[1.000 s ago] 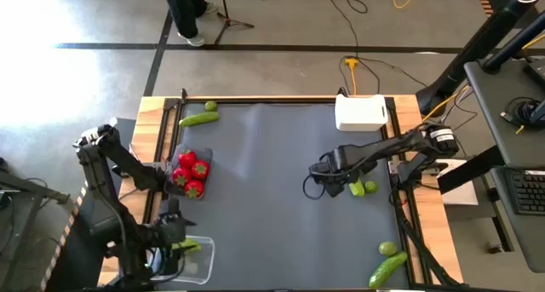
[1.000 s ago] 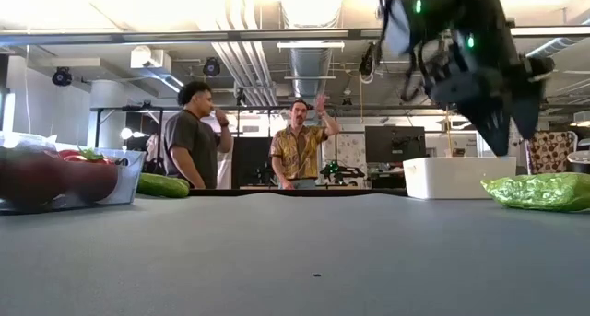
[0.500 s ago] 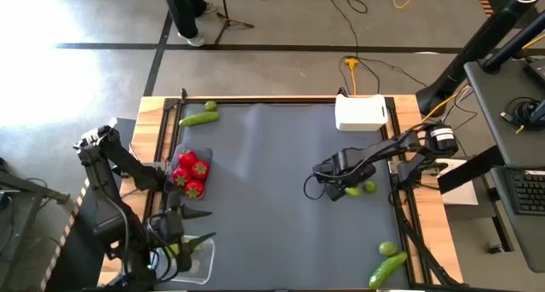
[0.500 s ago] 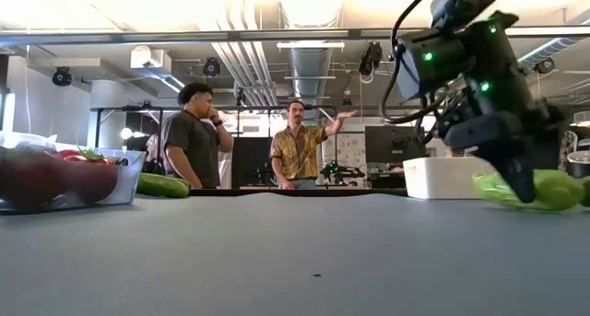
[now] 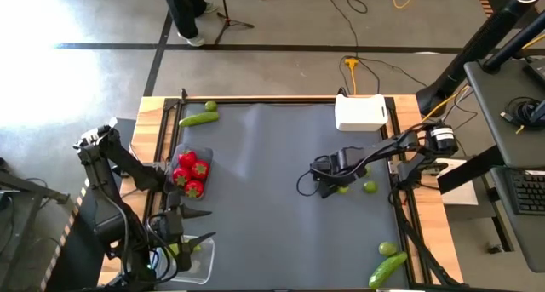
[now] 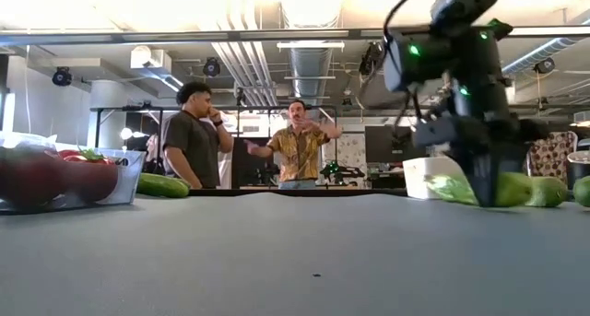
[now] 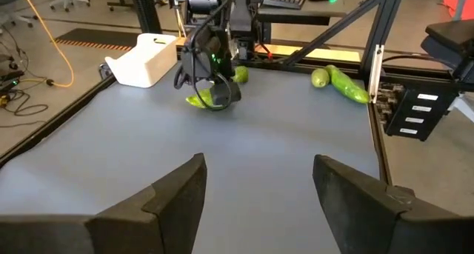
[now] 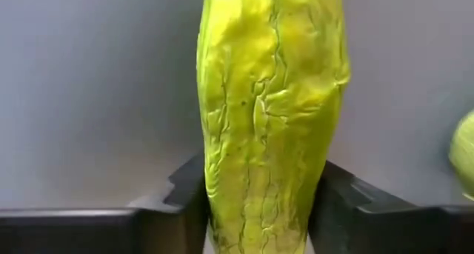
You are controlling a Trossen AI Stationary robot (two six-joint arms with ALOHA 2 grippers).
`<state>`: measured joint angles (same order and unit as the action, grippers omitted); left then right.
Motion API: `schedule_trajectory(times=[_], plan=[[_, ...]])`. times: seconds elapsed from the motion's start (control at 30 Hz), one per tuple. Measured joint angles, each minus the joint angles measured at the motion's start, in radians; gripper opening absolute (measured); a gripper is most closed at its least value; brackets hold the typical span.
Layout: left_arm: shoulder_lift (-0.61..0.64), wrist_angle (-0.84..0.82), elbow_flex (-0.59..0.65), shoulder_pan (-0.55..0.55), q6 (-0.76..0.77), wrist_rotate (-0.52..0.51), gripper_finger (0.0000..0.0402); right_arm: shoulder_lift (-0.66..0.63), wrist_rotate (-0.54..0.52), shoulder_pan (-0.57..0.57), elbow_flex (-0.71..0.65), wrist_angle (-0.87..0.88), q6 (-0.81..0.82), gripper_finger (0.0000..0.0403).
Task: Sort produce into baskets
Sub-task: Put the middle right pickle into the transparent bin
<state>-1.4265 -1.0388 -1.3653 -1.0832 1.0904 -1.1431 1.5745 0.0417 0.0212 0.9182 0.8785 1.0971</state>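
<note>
My right gripper [image 5: 328,188] stands down on the table's right half, closed on a long green cucumber-like piece [image 8: 270,98]. A lime-green ball [image 5: 370,187] lies on the mat just to its right. My left gripper [image 5: 194,226] hovers open and empty at the near left, above the clear tub [image 5: 204,260], where a green piece [image 5: 181,249] lies. Round red pieces [image 5: 191,173] fill a small tray [image 6: 127,173] at the left. The white box [image 5: 361,113] stands at the far right. My right gripper pinches the cucumber piece's two long sides [image 8: 215,195] between its two fingers [image 8: 181,202], about the middle of its length. The fingers come from above, pointing down, and lie across it. The piece lies level on the mat [image 6: 512,189].
A cucumber piece [image 5: 200,117] and a lime ball [image 5: 210,106] lie at the far left corner. Another ball [image 5: 387,249] and cucumber piece [image 5: 389,268] lie at the near right corner. Two people [image 6: 295,155] stand in the room beyond the far edge.
My right gripper has come down from above onto the cucumber piece and gone slightly toward the table's left; its fingers now stand at the piece's sides. My left gripper has tipped up out of the clear tub to point level toward the table's right.
</note>
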Motion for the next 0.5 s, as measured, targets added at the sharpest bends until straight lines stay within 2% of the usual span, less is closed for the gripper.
schedule_trajectory(times=[0.07, 0.17, 0.3, 0.37, 0.5], plan=[[0.000, 0.002, 0.000, 0.000, 0.000, 0.000, 0.0231, 0.000, 0.001, 0.010, 0.040, -0.009, -0.006, 0.0137], [0.000, 0.003, 0.000, -0.002, 0.000, 0.007, 0.0231, 0.000, -0.004, 0.045, 0.121, -0.083, -0.016, 0.0135], [0.000, 0.009, 0.007, -0.002, 0.000, 0.009, 0.0231, 0.015, -0.110, 0.110, 0.218, -0.203, -0.065, 0.0136], [0.000, 0.019, 0.016, -0.002, -0.001, 0.004, 0.0231, 0.047, -0.145, 0.131, 0.273, -0.224, -0.112, 0.0139], [-0.001, 0.083, 0.040, 0.005, -0.015, -0.016, 0.0231, 0.175, -0.151, 0.152, 0.387, -0.222, -0.220, 0.0143]])
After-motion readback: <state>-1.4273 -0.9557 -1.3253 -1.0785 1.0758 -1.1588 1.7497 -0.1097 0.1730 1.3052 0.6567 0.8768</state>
